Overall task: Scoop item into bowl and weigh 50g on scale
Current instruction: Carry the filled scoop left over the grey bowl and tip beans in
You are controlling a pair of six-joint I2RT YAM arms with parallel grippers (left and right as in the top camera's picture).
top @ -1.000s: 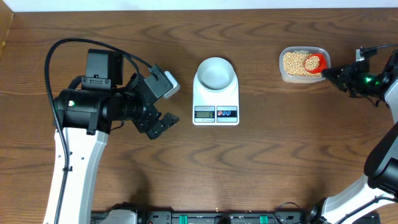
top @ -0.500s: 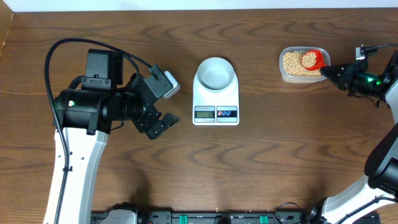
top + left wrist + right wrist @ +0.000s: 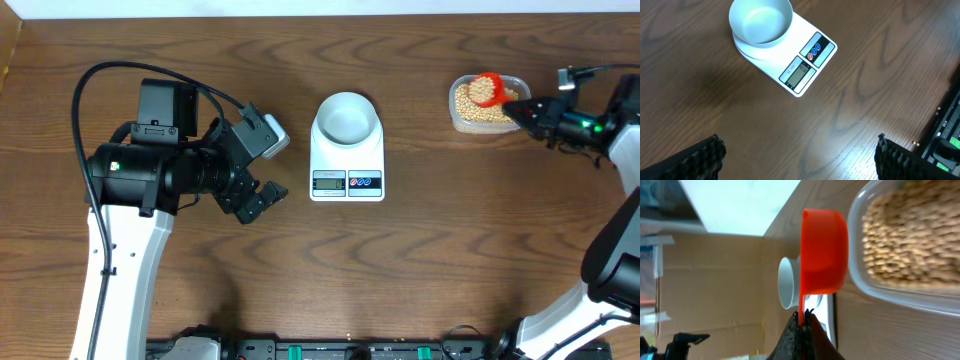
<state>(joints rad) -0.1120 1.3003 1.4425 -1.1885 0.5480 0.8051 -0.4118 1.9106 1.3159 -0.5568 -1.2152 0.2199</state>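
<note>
Overhead: scale [image 3: 347, 182] lies display-end toward the robot (bowl [image 3: 347, 118] behind); right tool [image 3: 522, 108] grips scoop [image 3: 485, 89], left tool [image 3: 258, 200] released.

You can read the display [image 3: 328, 181] of the scale [image 3: 347, 160] from overhead; it shows 0. On your left wrist view, the left end effector [image 3: 801, 162] is cut off by the bottom edge, and only its dark fingertips [image 3: 702, 159] show in the corners. On the right wrist view, the beans [image 3: 910, 235] are blurred and their tub [image 3: 900, 297] runs off the right edge. The scoop [image 3: 822, 255] shows you only its outside, so its inside is hidden. It also covers part of the bowl [image 3: 787, 282]. Its handle disappears into the right end effector [image 3: 803, 322]. Overhead, the right arm [image 3: 625, 150] runs off the frame.
</note>
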